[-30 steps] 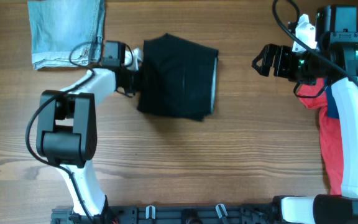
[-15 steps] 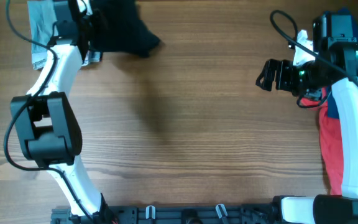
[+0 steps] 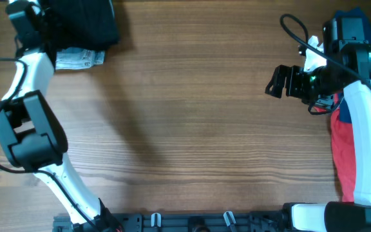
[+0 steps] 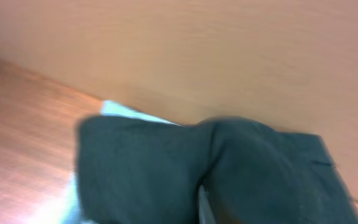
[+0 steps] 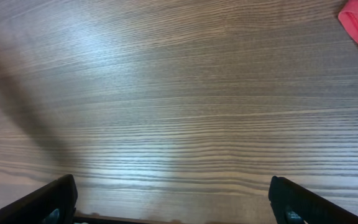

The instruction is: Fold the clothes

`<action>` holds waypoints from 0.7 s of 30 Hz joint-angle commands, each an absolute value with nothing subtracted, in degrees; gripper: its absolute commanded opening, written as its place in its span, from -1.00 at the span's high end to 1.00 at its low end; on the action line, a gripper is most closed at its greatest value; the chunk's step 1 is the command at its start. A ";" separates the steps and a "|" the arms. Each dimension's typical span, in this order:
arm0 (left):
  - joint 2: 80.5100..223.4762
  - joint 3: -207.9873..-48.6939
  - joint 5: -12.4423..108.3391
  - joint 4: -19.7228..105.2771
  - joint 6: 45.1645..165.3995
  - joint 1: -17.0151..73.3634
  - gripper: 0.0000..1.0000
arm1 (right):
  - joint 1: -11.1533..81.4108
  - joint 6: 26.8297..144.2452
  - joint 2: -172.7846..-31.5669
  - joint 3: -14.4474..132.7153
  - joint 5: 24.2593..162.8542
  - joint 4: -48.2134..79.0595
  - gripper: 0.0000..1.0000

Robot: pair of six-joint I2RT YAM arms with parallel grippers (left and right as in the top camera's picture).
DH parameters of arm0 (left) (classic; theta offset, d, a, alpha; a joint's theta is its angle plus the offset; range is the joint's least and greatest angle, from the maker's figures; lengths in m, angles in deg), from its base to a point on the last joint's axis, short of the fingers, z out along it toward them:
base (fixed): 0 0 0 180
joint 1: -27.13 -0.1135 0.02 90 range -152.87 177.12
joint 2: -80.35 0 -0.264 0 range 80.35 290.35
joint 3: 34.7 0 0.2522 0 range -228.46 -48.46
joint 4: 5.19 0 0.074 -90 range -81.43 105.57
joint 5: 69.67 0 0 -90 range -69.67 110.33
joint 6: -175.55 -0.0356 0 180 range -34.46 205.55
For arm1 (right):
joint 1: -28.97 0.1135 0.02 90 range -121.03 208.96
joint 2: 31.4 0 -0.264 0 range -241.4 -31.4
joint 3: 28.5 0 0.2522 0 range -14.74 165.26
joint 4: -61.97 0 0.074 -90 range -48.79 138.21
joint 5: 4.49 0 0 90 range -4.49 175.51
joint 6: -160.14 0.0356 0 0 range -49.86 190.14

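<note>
Shorts (image 3: 89,22), upper left, look light and limp, best taken at a seamed edge; left gripper's (image 3: 44,27) hold I cannot tell through blur, right gripper (image 3: 273,80) gapes empty.

place: robotics lab | cues: wooden table (image 3: 192,142); left arm (image 3: 28,129); right arm (image 3: 366,129)

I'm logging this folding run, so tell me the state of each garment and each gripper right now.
black garment, folded, over the denim at the table's far-left corner.
denim garment, mostly covered by the black one.
red garment, unfolded, crumpled at the right edge beneath the right arm.
left gripper, at the black garment; fingers hidden, open or shut unclear.
right gripper, open, empty, over bare wood.
</note>
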State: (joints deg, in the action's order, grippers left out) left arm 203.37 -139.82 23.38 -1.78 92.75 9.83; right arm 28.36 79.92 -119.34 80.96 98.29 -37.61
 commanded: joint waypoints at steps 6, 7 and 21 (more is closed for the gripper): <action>203.21 -141.59 20.76 2.05 93.56 4.47 -1.00 | 28.15 80.64 -119.34 80.83 97.35 -38.25 -1.00; 202.12 -141.59 20.93 4.98 97.23 4.51 -1.00 | 28.15 80.62 -119.34 80.83 97.33 -38.31 -1.00; 203.00 -141.56 32.60 25.67 90.43 3.46 -0.70 | 28.15 79.11 -119.34 80.83 97.55 -39.73 -1.00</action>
State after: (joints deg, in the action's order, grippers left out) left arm 199.78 -141.11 31.80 25.06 96.33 4.43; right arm 28.36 79.85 -119.34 80.96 98.31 -39.62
